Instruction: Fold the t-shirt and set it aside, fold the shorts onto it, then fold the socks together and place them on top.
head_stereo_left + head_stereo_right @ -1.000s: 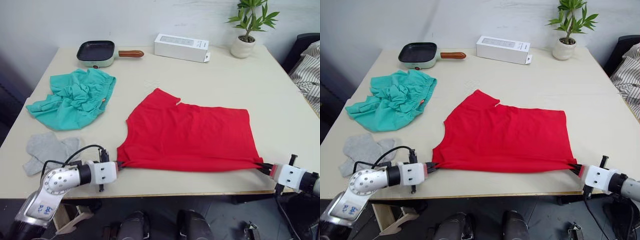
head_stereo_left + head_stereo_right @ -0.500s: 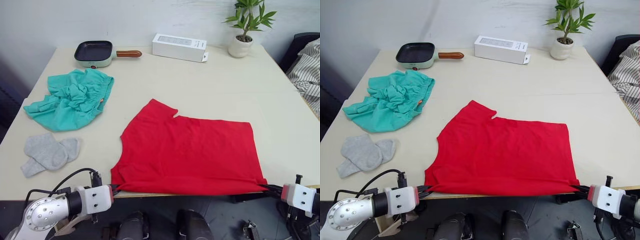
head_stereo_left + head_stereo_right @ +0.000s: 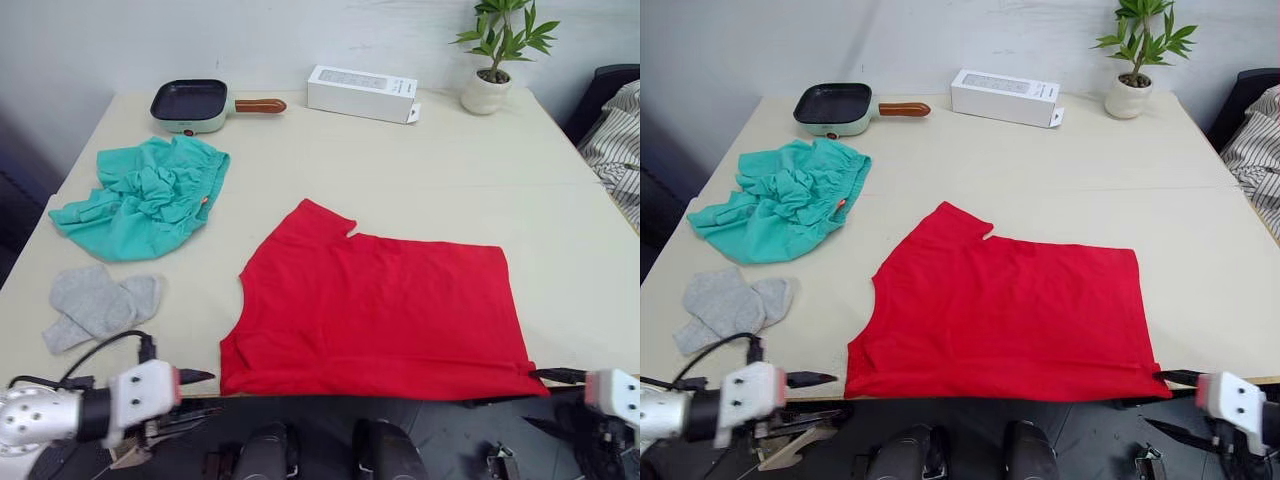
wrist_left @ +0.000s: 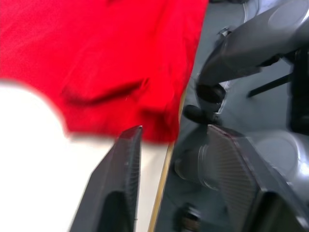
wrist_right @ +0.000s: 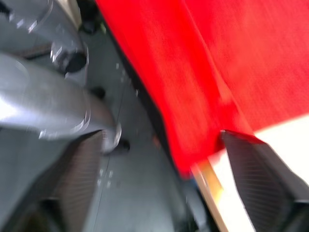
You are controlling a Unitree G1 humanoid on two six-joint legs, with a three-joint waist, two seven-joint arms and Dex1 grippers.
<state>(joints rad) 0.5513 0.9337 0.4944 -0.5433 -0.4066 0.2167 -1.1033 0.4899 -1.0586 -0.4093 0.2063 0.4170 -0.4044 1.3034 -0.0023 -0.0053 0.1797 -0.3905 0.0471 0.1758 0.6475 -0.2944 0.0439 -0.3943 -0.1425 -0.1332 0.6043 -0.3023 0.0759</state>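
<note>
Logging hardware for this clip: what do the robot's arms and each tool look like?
The left tool has thin black fingers on a white block, behind it a black collar and a silver rounded arm segment with a looping black cable. The right tool has the same black fingers and white block. Wrist views show dark, finely ribbed fingers.

Matt red cloth t-shirt on a smooth, matt beige table.

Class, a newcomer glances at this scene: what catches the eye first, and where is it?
The red t-shirt lies spread flat at the table's near edge, an open gripper beside each near corner: left, right. The crumpled teal shorts lie far left.
</note>
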